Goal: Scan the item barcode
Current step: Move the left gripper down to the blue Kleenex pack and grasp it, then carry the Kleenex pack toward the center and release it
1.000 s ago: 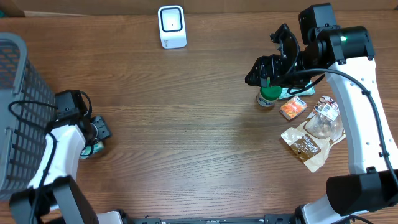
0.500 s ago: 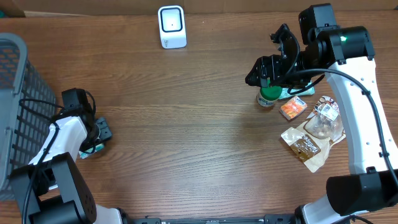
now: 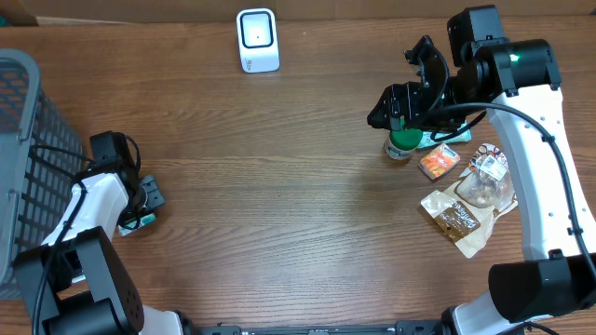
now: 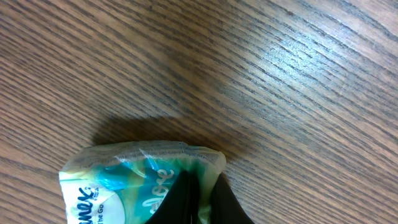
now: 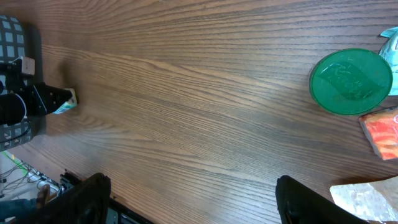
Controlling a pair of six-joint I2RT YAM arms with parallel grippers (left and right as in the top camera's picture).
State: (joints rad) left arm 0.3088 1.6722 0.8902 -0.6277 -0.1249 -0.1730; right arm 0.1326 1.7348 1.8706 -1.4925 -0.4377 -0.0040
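The item is a teal and white tissue pack (image 4: pixel 118 180), lying on the wood table at the far left (image 3: pixel 137 221). My left gripper (image 4: pixel 202 200) is shut on the pack's right edge, and the film is pinched between the black fingers. From above, that gripper (image 3: pixel 149 199) sits beside the basket. The white barcode scanner (image 3: pixel 257 39) stands at the back of the table, far from the pack. My right gripper (image 5: pixel 193 199) hangs open and empty over the right side, next to a green-lidded jar (image 5: pixel 351 81).
A grey plastic basket (image 3: pixel 23 158) fills the left edge. On the right lie the green-lidded jar (image 3: pixel 400 145), an orange packet (image 3: pixel 438 163), a clear bag (image 3: pixel 486 179) and a brown pouch (image 3: pixel 459 220).
My left gripper has closed on the tissue pack, and the left arm shifted slightly. The right arm has not moved.
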